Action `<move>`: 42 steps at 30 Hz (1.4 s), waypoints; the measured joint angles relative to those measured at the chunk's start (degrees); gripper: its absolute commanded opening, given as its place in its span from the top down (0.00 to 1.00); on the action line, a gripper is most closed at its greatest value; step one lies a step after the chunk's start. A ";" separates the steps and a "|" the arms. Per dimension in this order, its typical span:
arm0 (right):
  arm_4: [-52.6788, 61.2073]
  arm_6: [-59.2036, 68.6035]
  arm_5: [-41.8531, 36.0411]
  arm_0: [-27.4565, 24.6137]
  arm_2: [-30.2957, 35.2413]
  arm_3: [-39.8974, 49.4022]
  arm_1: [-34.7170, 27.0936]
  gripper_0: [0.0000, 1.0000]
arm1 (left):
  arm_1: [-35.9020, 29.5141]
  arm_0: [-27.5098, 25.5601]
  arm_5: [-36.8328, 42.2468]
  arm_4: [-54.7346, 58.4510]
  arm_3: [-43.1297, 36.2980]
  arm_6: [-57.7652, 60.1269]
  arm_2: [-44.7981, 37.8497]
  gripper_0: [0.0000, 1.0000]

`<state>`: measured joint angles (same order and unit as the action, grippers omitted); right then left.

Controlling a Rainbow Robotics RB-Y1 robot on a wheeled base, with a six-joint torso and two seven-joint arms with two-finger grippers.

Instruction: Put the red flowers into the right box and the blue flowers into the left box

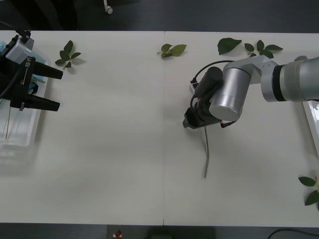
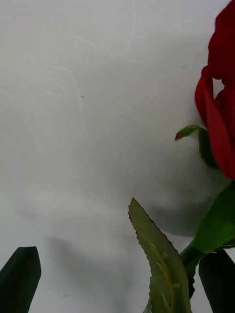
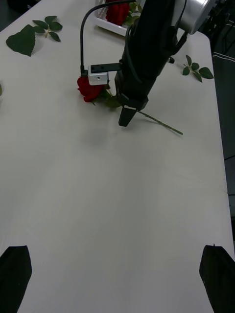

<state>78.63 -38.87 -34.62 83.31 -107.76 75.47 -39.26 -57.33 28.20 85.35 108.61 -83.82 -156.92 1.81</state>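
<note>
A red flower (image 3: 89,90) lies on the table mid-right, its stem (image 1: 206,157) trailing toward the near edge. My right gripper (image 1: 198,122) hangs low over its stem, just below the head, open. In the right wrist view a leaf (image 2: 161,264) lies between the black fingers (image 2: 19,279), close to one of them. Another red flower (image 3: 116,11) rests in the right box (image 3: 108,27), whose rim (image 1: 312,119) shows at the table's right edge. My left gripper (image 1: 56,89) hovers open over the left box (image 1: 22,144), which holds thin stems (image 1: 8,122) and a bit of blue (image 1: 4,46).
Loose green leaf sprigs lie along the far edge (image 1: 68,54), (image 1: 172,50), (image 1: 229,45), (image 1: 261,49) and near the front right corner (image 1: 311,189). A wide stretch of bare white table (image 1: 114,149) separates the two arms.
</note>
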 measured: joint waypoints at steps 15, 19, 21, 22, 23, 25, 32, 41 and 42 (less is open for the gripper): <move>-1.66 0.00 -0.15 -0.06 -1.69 -0.40 0.00 0.69 | 0.00 0.00 0.00 0.00 0.00 0.00 0.00 0.00; -2.92 0.00 -0.14 -0.34 -1.69 -0.51 0.00 0.95 | 0.00 0.00 0.00 0.00 0.00 0.00 0.00 0.00; -3.22 0.00 -0.14 -0.64 -1.69 -0.72 0.01 0.98 | 0.00 0.00 0.00 0.00 0.00 0.00 0.00 0.00; -3.48 0.00 -0.14 -0.79 -1.69 -0.84 0.02 0.99 | 0.00 0.00 0.00 0.00 0.00 0.00 0.00 0.00; -3.77 0.00 -0.14 -0.91 -1.69 -0.97 0.05 1.00 | 0.00 0.00 0.00 0.00 0.00 0.00 0.00 0.00; -4.00 0.00 -0.12 -1.04 -1.69 -1.27 0.15 1.00 | 0.00 0.00 0.00 0.00 0.00 0.00 0.00 0.00; -3.93 0.00 3.59 -1.06 -1.69 -1.60 0.13 1.00 | 0.00 0.00 0.00 0.00 0.00 0.00 0.00 0.00; -2.39 -0.01 10.47 0.59 -1.68 7.64 -8.38 1.00 | -0.01 0.00 0.00 0.00 0.00 0.00 0.00 0.00; -2.38 -0.01 11.23 1.05 -1.68 9.82 -10.55 1.00 | -0.01 0.00 0.00 0.00 0.00 0.00 0.00 0.00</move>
<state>76.24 -38.88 -23.39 84.35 -109.44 85.29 -49.81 -57.34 28.20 85.35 108.61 -83.82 -156.92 1.81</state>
